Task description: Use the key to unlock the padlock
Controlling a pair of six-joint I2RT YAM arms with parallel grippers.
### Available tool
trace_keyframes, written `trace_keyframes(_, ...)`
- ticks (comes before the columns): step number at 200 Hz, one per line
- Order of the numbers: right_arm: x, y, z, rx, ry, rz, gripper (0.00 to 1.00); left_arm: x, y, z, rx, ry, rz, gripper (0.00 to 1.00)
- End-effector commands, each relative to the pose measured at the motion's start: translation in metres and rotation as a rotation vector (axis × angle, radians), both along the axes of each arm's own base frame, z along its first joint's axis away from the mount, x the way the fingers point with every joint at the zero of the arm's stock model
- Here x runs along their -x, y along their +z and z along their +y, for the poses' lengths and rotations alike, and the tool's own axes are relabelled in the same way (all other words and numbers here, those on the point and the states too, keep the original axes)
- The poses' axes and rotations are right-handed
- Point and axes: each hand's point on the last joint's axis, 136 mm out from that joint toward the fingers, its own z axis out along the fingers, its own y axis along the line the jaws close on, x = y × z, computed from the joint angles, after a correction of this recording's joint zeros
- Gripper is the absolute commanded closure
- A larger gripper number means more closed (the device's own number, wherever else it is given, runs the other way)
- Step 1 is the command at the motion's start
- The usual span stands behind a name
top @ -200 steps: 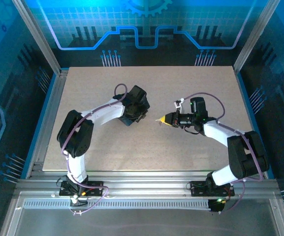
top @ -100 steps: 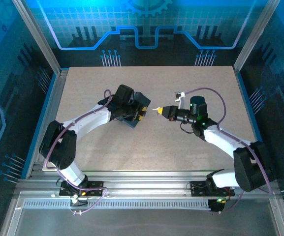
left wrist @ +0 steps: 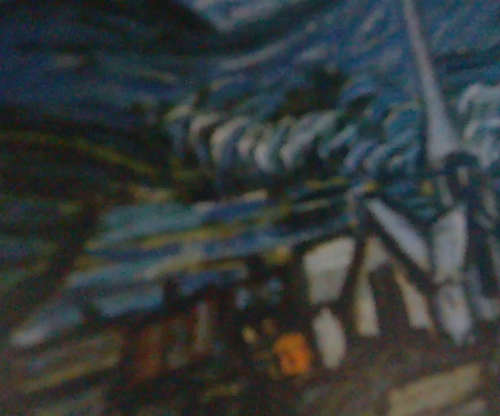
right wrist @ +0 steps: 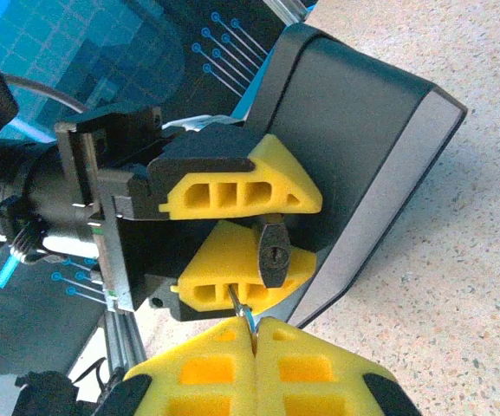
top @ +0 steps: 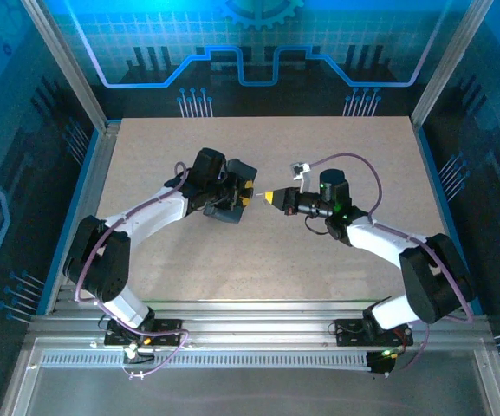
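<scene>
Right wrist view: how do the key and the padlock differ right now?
The key is a thin pale sliver; the padlock is a stubby dark block, keyhole facing the camera. The key is pinched in the shut right gripper; the padlock sits gripped between the fingers of the left gripper. Both are tiny, and each is held by a gripper.

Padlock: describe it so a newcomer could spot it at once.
Find the big dark box in the right wrist view. In front of it, between the left hand's yellow fingers, sits the padlock: small, dark, with a keyhole, by the key.
</scene>
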Motion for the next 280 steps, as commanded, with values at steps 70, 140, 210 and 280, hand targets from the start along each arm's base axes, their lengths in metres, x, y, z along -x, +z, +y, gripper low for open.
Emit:
trace_keyframes(70,-0.025,0.005,0.011,-0.07,-0.038,-0.021,1.0,0.001,0.029,0.003,0.102,0.005,-0.071,1.0)
trace_keyframes(140,-0.027,0.007,0.017,-0.109,-0.022,-0.011,1.0,0.001,0.03,0.002,0.113,0.006,-0.081,1.0)
trace_keyframes(210,-0.028,0.006,0.027,-0.126,0.006,0.004,1.0,0.002,0.031,0.004,0.12,0.015,-0.084,1.0)
trace_keyframes(280,-0.024,-0.006,0.023,-0.113,-0.014,0.073,1.0,0.003,0.031,0.018,0.104,0.059,-0.097,1.0)
